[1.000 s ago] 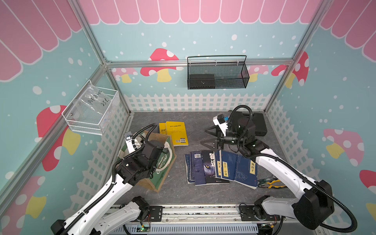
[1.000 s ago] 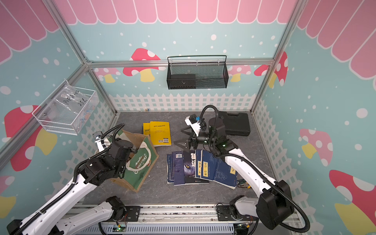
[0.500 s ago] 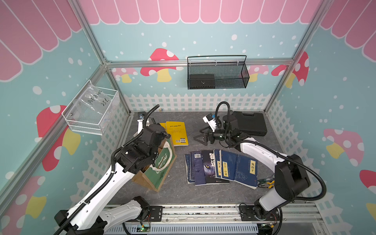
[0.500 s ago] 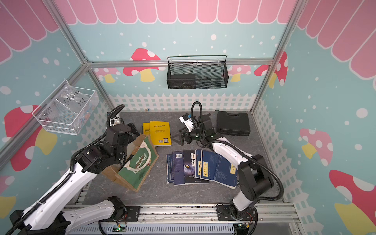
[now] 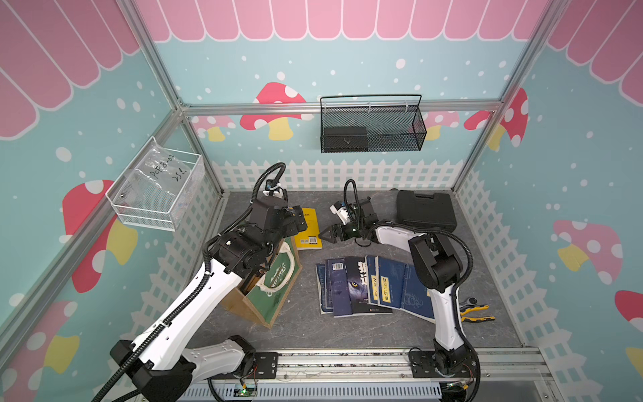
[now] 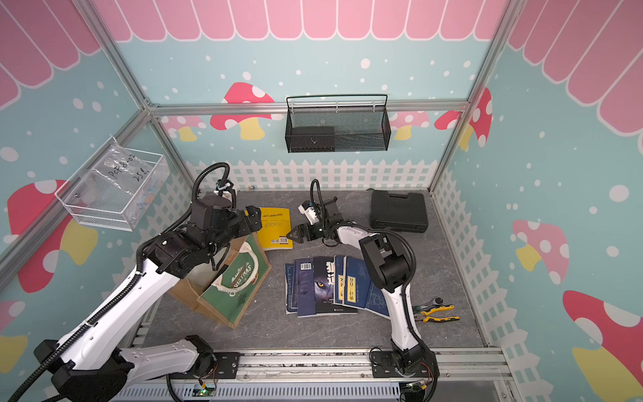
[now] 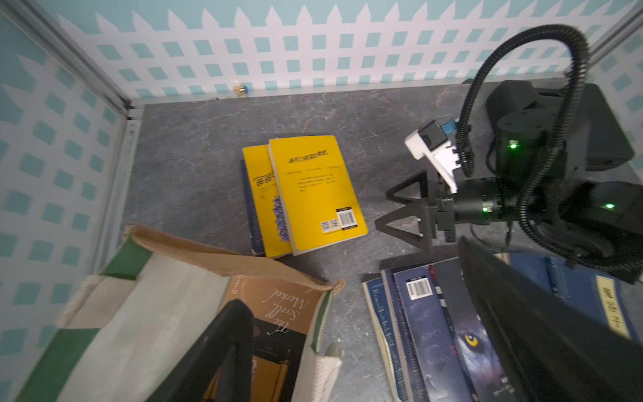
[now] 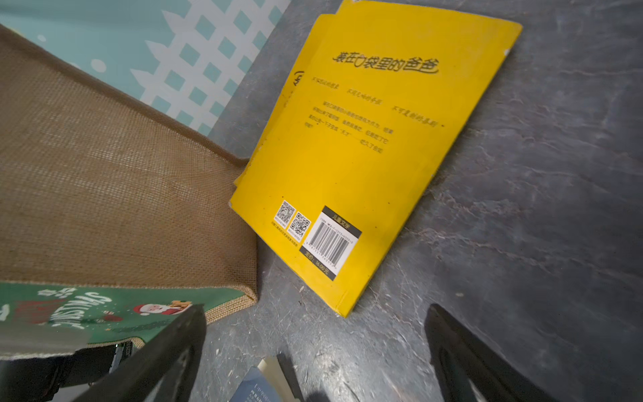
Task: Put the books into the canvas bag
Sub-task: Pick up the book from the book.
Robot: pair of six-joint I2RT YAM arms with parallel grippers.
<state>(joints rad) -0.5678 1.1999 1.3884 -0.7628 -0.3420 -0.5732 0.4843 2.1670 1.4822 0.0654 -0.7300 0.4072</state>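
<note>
Right pincer [image 5: 325,234]: jaws spread wide and empty, low over the counter [image 5: 348,330], tips aimed at the yellow books [image 5: 308,226].
Left pincer [image 5: 296,222]: jaws spread wide and empty, raised above the mouth of the canvas bag [image 5: 275,289].
Target bearing: the yellow books lie to the robot's left of the right pincer. Their barcode corner is just beside its tips.
Long axis: runs from the back fence [image 5: 348,174] toward the front rail [image 5: 348,358], slightly skewed. The tips face a long edge near its front end.
Nearer arm: right, as judged from height and heading.
Bag position: left side of the counter, tilted, with its jute side wall just beside the yellow books.
Remaining stock: fanned books [image 5: 362,282] lie flat between the right pincer and the front rail.
Left wrist view only: a dark brown book [image 7: 278,313] is inside the bag, and a navy book [image 7: 248,209] lies under the yellow pair.
Right wrist view only: page edges show at the barcode corner. Contact between bag and book cannot be told.
Top views: the left arm hides the bag's interior.
</note>
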